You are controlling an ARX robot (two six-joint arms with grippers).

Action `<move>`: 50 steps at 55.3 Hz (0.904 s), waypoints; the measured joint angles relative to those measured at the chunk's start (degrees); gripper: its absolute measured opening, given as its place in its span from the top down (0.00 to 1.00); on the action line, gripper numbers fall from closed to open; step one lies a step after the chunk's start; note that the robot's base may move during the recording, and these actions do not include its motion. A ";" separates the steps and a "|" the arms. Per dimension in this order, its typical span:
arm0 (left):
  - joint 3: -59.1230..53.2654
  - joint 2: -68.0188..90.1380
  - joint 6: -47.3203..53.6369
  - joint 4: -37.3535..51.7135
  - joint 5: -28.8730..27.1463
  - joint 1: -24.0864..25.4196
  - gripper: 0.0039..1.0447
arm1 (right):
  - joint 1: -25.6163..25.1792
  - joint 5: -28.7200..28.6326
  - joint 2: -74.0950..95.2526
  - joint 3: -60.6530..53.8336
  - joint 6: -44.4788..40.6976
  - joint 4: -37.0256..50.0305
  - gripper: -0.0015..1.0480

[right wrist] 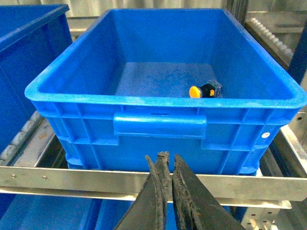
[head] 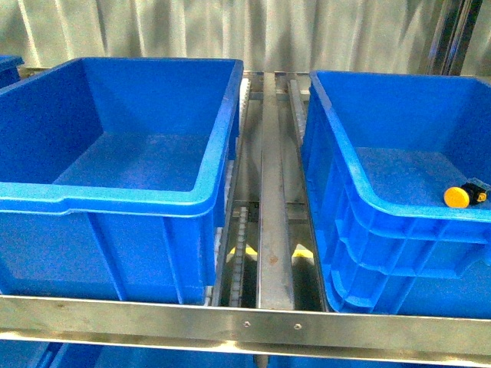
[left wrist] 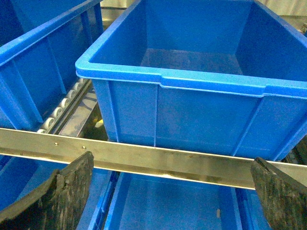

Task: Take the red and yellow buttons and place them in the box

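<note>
Steel rail (head: 245, 318) crosses the foreground below both crates. One yellow button (head: 458, 196) lies on its side on the floor of the right crate (head: 360, 192), apart from the walls, cap toward the left crate (head: 115, 199). A roller track (head: 272, 230) separates the two rims. The right pincer (right wrist: 169, 156) hangs outside the near wall, pressed together and holding nothing. The left pincer (left wrist: 172, 158) is spread wide before the left crate.

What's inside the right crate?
One yellow button, lying on its side on the floor of the right crate. No red ones visible. Floor strip behind the near wall is hidden.
</note>
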 joint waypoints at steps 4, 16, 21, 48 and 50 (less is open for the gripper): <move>0.00 0.00 0.00 0.00 0.00 0.00 0.07 | 0.00 -0.02 0.02 0.00 -0.04 0.00 0.84; 0.00 0.00 0.00 0.00 0.00 0.00 0.07 | 0.00 0.00 0.00 0.00 -0.04 0.00 0.49; 0.00 0.00 0.00 0.00 0.00 0.00 0.07 | 0.00 0.00 0.00 0.00 -0.04 0.00 0.36; 0.00 0.00 0.00 0.00 0.00 0.00 0.07 | 0.00 0.00 0.00 0.00 -0.04 0.00 0.06; 0.00 0.00 0.00 0.00 0.00 0.00 0.07 | 0.00 0.00 0.00 0.00 -0.04 0.00 0.06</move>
